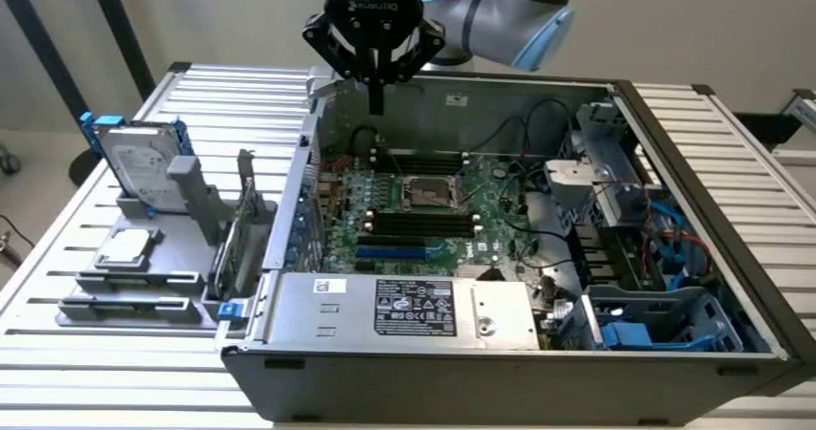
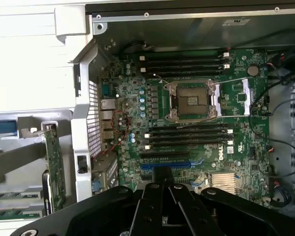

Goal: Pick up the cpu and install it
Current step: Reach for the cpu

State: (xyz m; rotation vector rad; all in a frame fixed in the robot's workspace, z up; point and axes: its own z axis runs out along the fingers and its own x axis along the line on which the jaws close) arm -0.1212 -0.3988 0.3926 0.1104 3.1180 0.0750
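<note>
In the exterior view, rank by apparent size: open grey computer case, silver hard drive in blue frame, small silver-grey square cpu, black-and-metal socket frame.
1. open grey computer case
2. silver hard drive in blue frame
3. small silver-grey square cpu and black-and-metal socket frame look about alike; not ranked.

Slatted table [image 1: 96, 363] carries computer case [image 1: 510, 377], grey rack [image 1: 182, 258].

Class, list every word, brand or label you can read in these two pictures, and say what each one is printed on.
"ROBOTIQ": on the gripper.
"DELL": on the motherboard, wrist view.
Black label on the power supply: print too small to read.
</note>
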